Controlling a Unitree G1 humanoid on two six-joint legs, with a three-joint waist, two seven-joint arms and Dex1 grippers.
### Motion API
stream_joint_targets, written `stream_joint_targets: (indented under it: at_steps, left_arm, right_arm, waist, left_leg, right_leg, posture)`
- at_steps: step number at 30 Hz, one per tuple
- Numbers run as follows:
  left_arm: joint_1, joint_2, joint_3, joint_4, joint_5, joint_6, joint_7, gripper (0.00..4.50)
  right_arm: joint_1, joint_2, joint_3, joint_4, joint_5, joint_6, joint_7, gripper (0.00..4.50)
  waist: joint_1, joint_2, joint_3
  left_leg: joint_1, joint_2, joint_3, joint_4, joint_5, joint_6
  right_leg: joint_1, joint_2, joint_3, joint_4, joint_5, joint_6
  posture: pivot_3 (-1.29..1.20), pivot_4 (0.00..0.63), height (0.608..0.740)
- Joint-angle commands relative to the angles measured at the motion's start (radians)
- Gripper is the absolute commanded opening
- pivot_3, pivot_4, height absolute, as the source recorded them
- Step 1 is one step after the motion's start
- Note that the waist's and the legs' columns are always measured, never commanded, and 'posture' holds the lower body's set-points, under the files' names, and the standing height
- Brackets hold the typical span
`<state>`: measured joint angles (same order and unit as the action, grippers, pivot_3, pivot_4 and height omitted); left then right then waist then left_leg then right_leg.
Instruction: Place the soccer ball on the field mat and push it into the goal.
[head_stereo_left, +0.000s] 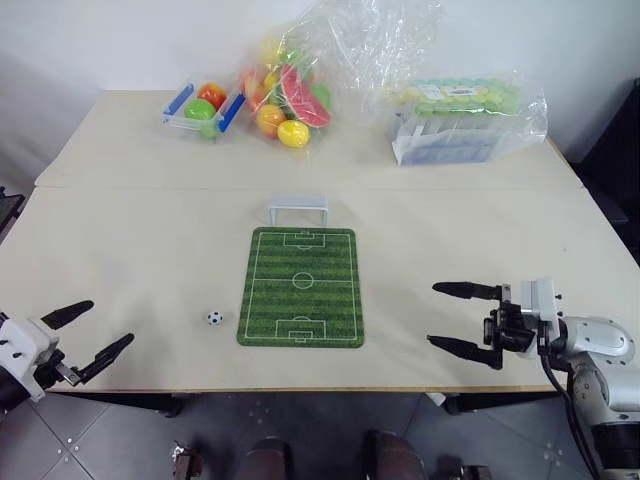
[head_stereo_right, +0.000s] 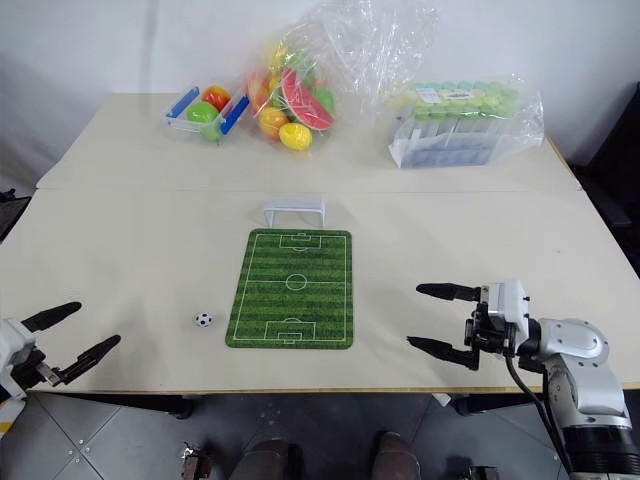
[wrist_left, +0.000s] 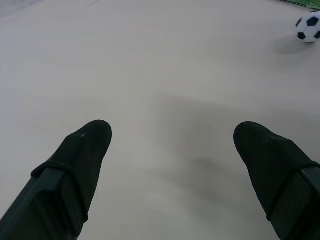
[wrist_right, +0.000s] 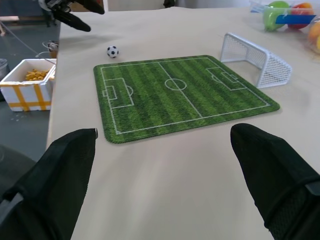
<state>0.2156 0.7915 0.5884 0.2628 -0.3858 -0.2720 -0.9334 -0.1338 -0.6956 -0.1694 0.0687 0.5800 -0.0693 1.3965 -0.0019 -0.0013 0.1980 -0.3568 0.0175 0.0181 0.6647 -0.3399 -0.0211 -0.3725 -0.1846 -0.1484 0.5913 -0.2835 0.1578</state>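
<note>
The tiny soccer ball (head_stereo_left: 214, 318) lies on the bare table just left of the field mat (head_stereo_left: 302, 286), near the mat's front left corner. The pale goal (head_stereo_left: 298, 209) stands at the mat's far end. My left gripper (head_stereo_left: 92, 334) is open at the table's front left edge, well to the left of the ball (wrist_left: 309, 27). Right of the mat, my right gripper (head_stereo_left: 465, 319) is open and points toward it (wrist_right: 175, 92). Nothing sits between either pair of fingers.
At the back of the table are a blue-edged clear tray of toy fruits (head_stereo_left: 204, 108), a plastic bag of more fruits (head_stereo_left: 290, 100) and a wrapped box (head_stereo_left: 462, 125). A white box with yellow bands (wrist_right: 26, 85) stands on the floor beside the table.
</note>
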Motion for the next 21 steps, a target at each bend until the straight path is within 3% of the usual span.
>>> stream_joint_targets:
  at_steps: [1,3,5,12,21]
  left_arm:
    - [0.021,0.000,0.028,-0.041,-0.048,0.051,-0.010,4.46]
    - [0.042,0.000,0.047,-0.065,-0.161,0.155,-0.089,4.46]
    - [0.077,0.034,0.039,-0.058,-0.176,0.221,-0.153,4.46]
    - [0.021,0.026,0.029,0.068,-0.130,0.115,-0.225,4.46]
    - [-0.074,-0.012,-0.093,-0.079,-0.161,0.226,-0.237,4.46]
  right_arm:
    - [0.008,-0.001,-0.026,-0.011,0.025,-0.013,0.031,4.50]
    - [0.021,0.005,-0.026,-0.046,0.056,0.005,0.045,4.50]
    - [0.041,0.030,-0.031,-0.114,0.100,0.028,0.022,4.50]
    - [0.104,0.168,-0.021,-0.353,0.223,0.055,-0.097,4.50]
    - [0.095,0.155,-0.006,-0.312,0.131,-0.009,-0.048,4.50]
  waist:
    - [0.000,0.000,0.000]
    - [0.000,0.000,0.000]
    - [0.000,0.000,0.000]
    - [0.001,0.000,0.000]
    - [0.004,-0.001,0.000]
  left_leg:
    - [0.000,0.000,0.000,0.000,0.000,0.000]
    - [0.000,0.000,0.001,0.000,0.000,0.000]
    - [0.000,0.001,0.002,0.000,0.000,0.000]
    - [0.001,0.002,0.005,0.000,-0.001,-0.001]
    - [0.001,0.002,0.005,0.001,-0.002,0.000]
  right_leg:
    - [0.000,0.000,0.000,0.000,0.000,0.000]
    - [-0.001,0.000,0.001,0.000,0.000,0.000]
    - [-0.002,0.001,0.002,0.001,0.000,0.000]
    - [-0.003,0.003,0.004,0.001,0.000,0.000]
    - [-0.003,0.003,0.005,0.001,0.000,-0.001]
  posture:
    - [0.00,0.150,0.740]
    - [0.00,0.150,0.740]
    - [0.00,0.150,0.740]
    - [0.00,0.150,0.740]
    - [0.00,0.150,0.740]
